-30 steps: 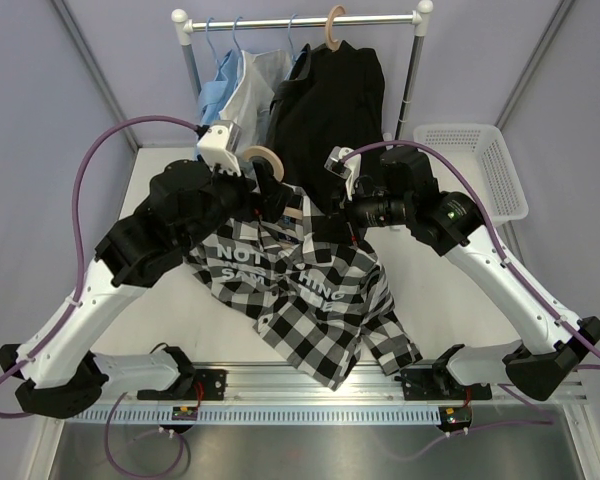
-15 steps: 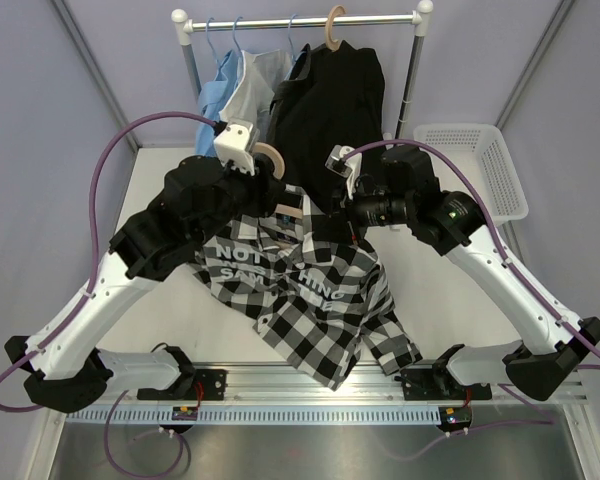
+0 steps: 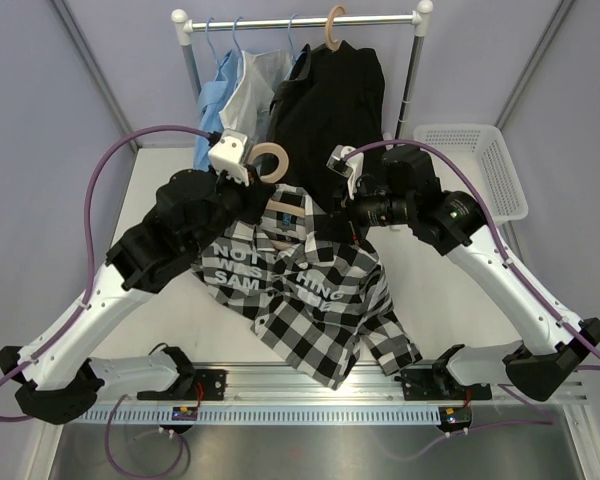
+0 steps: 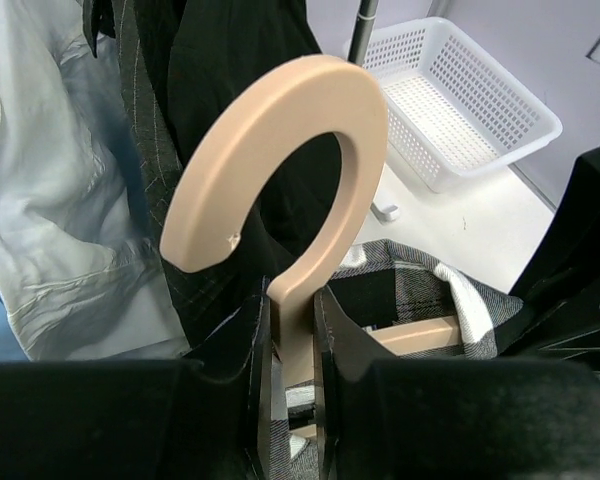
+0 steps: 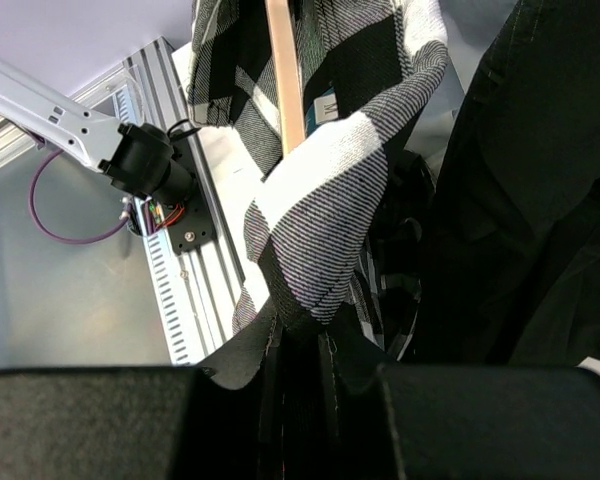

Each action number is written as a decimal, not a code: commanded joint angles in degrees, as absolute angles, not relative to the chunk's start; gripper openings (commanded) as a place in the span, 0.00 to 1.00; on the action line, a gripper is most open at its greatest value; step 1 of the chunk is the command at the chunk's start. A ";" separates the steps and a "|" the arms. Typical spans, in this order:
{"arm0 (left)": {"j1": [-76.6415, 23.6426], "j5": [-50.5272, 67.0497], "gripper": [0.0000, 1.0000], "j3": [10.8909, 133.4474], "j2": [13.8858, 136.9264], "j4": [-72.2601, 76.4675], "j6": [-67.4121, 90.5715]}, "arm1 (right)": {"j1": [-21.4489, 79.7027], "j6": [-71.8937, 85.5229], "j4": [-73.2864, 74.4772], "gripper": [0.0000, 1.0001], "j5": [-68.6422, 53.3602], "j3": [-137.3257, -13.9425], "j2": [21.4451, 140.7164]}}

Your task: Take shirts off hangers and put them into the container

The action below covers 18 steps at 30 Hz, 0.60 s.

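1. Gripping the stem of the tan wooden hanger (image 4: 365, 150), the left gripper (image 4: 290, 340) has its two fingers pressed against either side of the wood, just below the round hook.
2. The right gripper (image 5: 300, 340) is closed on a fold of the black-and-white checked shirt (image 3: 310, 300); the cloth is pinched between its fingers near the collar.
3. The checked shirt hangs above the table (image 3: 430, 290) between the two arms, collar toward the rack, with the hanger's bar inside the neck opening. Its lower corner reaches close to the table's near edge.
4. The black shirt (image 3: 330, 100) hangs on the rail (image 3: 300, 20) just behind both grippers, close to them. The light blue shirt (image 3: 212, 95) and the white shirt (image 3: 248, 90) hang to its left.
5. The white container (image 3: 510, 180) sits at the far right of the table, beside the rack's right post and well apart from the checked shirt. Bare tabletop lies between the right arm and the container.
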<state>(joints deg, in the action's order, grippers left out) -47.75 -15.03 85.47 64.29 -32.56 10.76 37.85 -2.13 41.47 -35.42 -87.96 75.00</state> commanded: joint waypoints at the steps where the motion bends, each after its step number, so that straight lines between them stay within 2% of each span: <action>1: -48.16 -15.38 0.00 81.15 61.44 -21.47 9.84 | 38.76 -2.11 36.21 0.00 -37.26 -89.21 72.60; 6: -48.16 -14.06 0.00 76.30 58.01 -16.18 12.13 | 38.76 -1.76 34.37 0.00 -37.18 -88.33 71.19; 8: -48.16 -13.62 0.00 75.42 57.83 -15.38 11.87 | 38.85 -1.50 33.58 0.06 -36.83 -88.07 70.93; 10: -48.25 -13.10 0.00 75.24 58.01 -14.50 11.52 | 38.76 -0.97 33.66 0.23 -36.83 -87.89 71.10; 14: -48.16 -11.34 0.00 73.48 56.87 -11.43 10.20 | 38.85 -0.26 33.14 0.33 -35.51 -86.93 70.67; 15: -48.16 -10.90 0.00 71.74 56.43 -9.34 9.93 | 38.85 -0.35 33.05 0.32 -35.25 -86.31 70.40; 16: -48.16 -10.46 0.00 70.85 55.38 -8.19 9.76 | 38.85 -0.35 32.96 0.25 -34.64 -86.13 70.23; 17: -48.16 -10.46 0.00 69.97 54.85 -7.39 9.76 | 38.76 -0.35 32.78 0.01 -34.45 -85.96 69.88; 18: -48.16 -10.72 0.00 68.74 54.50 -5.99 10.02 | 38.76 -0.26 32.70 0.00 -34.45 -85.96 69.70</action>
<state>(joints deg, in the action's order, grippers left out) -48.01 -11.16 70.65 56.27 -15.59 10.24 37.95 -1.30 37.71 -34.11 -85.73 72.16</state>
